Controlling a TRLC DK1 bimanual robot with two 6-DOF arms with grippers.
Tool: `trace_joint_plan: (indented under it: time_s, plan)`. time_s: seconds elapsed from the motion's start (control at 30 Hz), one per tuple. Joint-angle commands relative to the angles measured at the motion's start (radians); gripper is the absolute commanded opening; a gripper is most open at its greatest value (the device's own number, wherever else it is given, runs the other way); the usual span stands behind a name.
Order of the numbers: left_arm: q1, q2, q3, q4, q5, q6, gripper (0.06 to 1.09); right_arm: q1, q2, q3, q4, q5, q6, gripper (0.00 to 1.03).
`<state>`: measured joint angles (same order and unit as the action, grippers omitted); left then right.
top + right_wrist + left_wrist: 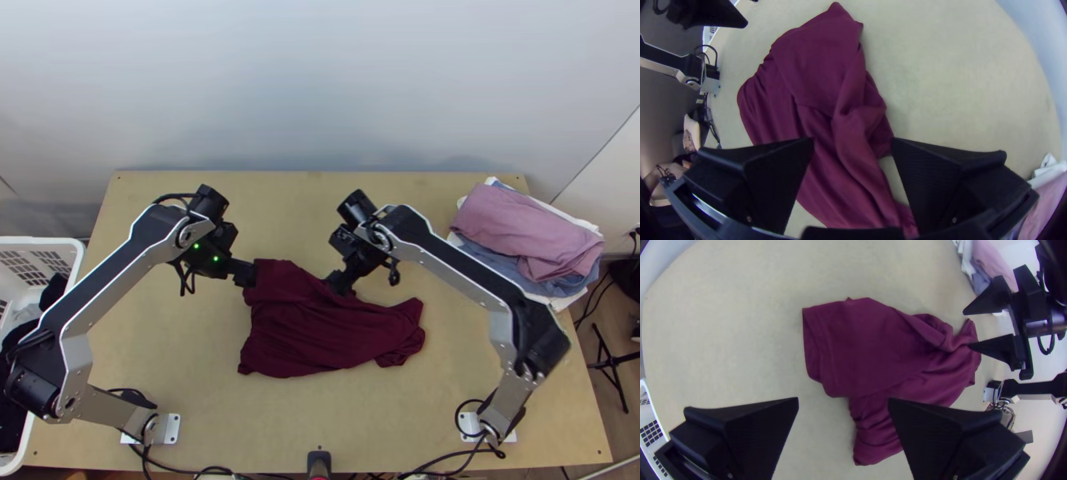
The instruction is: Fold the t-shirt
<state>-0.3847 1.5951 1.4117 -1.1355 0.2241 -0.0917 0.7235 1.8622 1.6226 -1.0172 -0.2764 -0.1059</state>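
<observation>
In the top view the dark red t-shirt (312, 328) lies bunched and partly folded over at mid-table. My left gripper (245, 274) is at the shirt's upper left corner there, and in the left wrist view my left gripper (843, 402) stands open, the cloth beyond and partly behind its right-hand finger. At the shirt's upper edge, right of the left one, is my right gripper (339, 283). The right wrist view has my right gripper (852, 141) wide open over the t-shirt (818, 75), with cloth showing between its fingers.
A stack of folded clothes (520, 232), pink on top, lies at the table's upper right. Beyond the table's left edge stands a white basket (76, 256) with dark clothes. Bare wood (312, 416) surrounds the shirt.
</observation>
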Motion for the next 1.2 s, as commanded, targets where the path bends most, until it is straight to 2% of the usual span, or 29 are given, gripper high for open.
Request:
trace_joint_plan:
  time_s: [0.0,0.13,0.27,0.37,0.53,0.7,0.93,1.07,1.17]
  plan:
    - [0.018,-0.037,-0.043,0.003,-0.006,0.004,1.04,0.014,0.095,0.042,0.042,-0.027,-0.020,0.72]
    - [0.030,-0.049,-0.059,0.005,-0.011,0.003,1.04,0.013,0.118,0.033,0.063,-0.029,-0.025,0.65]
    - [0.032,-0.069,-0.086,0.013,-0.028,0.003,1.04,0.017,0.132,0.000,0.098,-0.030,-0.025,0.63]
    - [0.032,-0.084,-0.105,0.020,-0.029,0.003,1.04,0.016,0.137,-0.026,0.123,-0.035,-0.026,0.48]
    - [0.033,-0.092,-0.115,0.023,-0.032,0.004,1.04,0.013,0.094,-0.026,0.126,-0.067,-0.037,0.03]
    - [0.023,-0.089,-0.117,0.031,-0.031,0.004,1.04,0.002,-0.064,0.033,0.098,-0.069,-0.023,0.03]
    - [-0.036,-0.070,-0.115,0.052,-0.031,0.004,1.04,-0.016,-0.281,0.240,-0.009,-0.061,-0.025,0.03]
    - [-0.082,-0.058,-0.108,0.059,-0.031,0.006,1.04,-0.096,-0.377,0.306,-0.037,0.009,-0.038,0.03]
    - [-0.094,-0.052,-0.099,0.060,-0.031,0.003,1.04,-0.223,-0.443,0.370,-0.038,0.019,-0.021,0.03]
